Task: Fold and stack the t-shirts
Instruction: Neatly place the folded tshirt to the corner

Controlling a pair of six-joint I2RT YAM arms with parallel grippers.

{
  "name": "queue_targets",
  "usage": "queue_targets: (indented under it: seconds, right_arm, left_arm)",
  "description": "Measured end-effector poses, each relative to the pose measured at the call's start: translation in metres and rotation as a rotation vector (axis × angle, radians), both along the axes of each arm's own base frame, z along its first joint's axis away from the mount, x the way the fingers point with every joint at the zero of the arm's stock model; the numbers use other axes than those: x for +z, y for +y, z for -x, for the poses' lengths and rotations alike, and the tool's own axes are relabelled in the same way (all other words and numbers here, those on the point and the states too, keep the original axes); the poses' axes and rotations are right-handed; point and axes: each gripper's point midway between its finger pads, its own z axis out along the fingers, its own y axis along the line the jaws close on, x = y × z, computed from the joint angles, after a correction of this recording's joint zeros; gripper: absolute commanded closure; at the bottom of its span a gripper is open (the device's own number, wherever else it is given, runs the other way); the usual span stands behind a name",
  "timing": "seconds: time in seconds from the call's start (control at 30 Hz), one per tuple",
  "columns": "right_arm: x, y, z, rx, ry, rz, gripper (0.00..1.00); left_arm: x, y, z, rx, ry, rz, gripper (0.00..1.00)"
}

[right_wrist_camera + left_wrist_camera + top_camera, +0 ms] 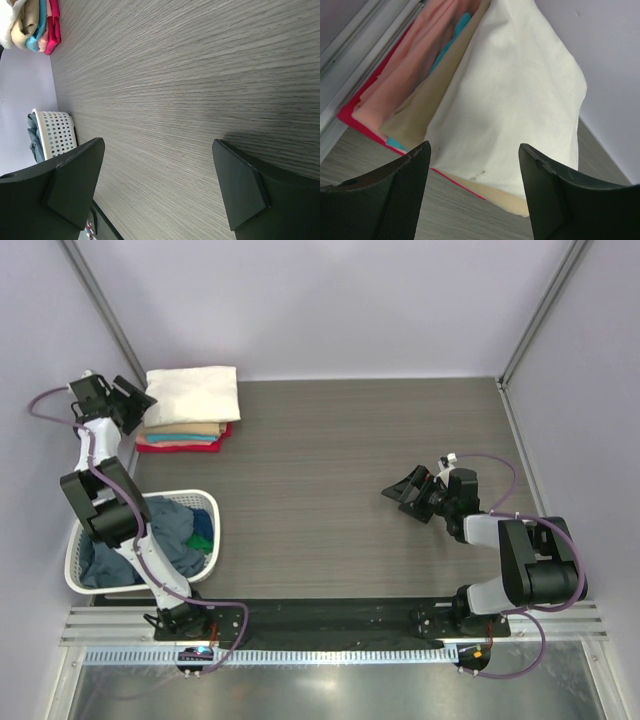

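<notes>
A stack of folded t-shirts [188, 412] lies at the table's far left. The cream-white shirt [195, 393] is on top, with tan and red [180, 445] layers under it. In the left wrist view the cream shirt [515, 100] covers tan [415, 112], salmon-pink [395, 80], teal [452, 37] and red [350, 117] layers. My left gripper [143, 408] is open and empty at the stack's left edge, its jaws [475, 150] wide apart just short of the cloth. My right gripper [398, 490] is open and empty over bare table at the right [157, 145].
A white slatted laundry basket [205, 502] stands at the near left and holds a crumpled dusty-blue shirt [165, 530] and a greenish one [203, 535]. It also shows in the right wrist view [55, 132]. Walls enclose the table on three sides.
</notes>
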Motion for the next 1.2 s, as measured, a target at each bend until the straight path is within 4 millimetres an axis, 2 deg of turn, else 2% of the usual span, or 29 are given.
queue_targets:
  seconds: [0.17,0.33,0.6,0.7,0.73,0.8,0.83,1.0,1.2]
  right_arm:
    - [0.000,0.000,0.000,0.000,0.000,0.000,0.04]
    - [0.000,0.000,0.000,0.001,-0.001,0.000,0.04]
    - [0.000,0.000,0.000,0.001,0.000,-0.002,0.04]
    - [0.000,0.000,0.000,0.001,0.000,-0.002,0.04]
    - [0.000,0.000,0.000,0.001,0.000,-0.002,0.04]
    - [0.000,0.000,0.000,0.001,0.000,-0.002,0.04]
    - [0.000,0.000,0.000,0.001,-0.001,-0.002,0.04]
    - [0.000,0.000,0.000,0.001,0.000,-0.002,0.04]
    - [0.000,-0.001,0.000,0.000,0.000,-0.004,0.04]
  left_arm:
    - [-0.009,-0.004,-0.008,-0.005,-0.014,0.039,0.30]
    - [-0.020,-0.004,-0.004,-0.001,0.004,0.044,0.31]
    - [-0.035,-0.006,0.002,0.009,0.034,0.057,0.41]
    - [-0.041,-0.007,0.004,0.020,0.041,0.070,0.59]
    - [-0.043,-0.007,0.004,0.024,0.043,0.073,0.72]
    - [-0.045,-0.007,0.005,0.030,0.045,0.077,0.87]
    - [-0.045,-0.007,0.005,0.031,0.044,0.077,1.00]
    - [-0.039,-0.006,0.002,0.035,0.041,0.068,1.00]
    - [-0.016,0.005,-0.001,0.061,0.033,0.046,1.00]
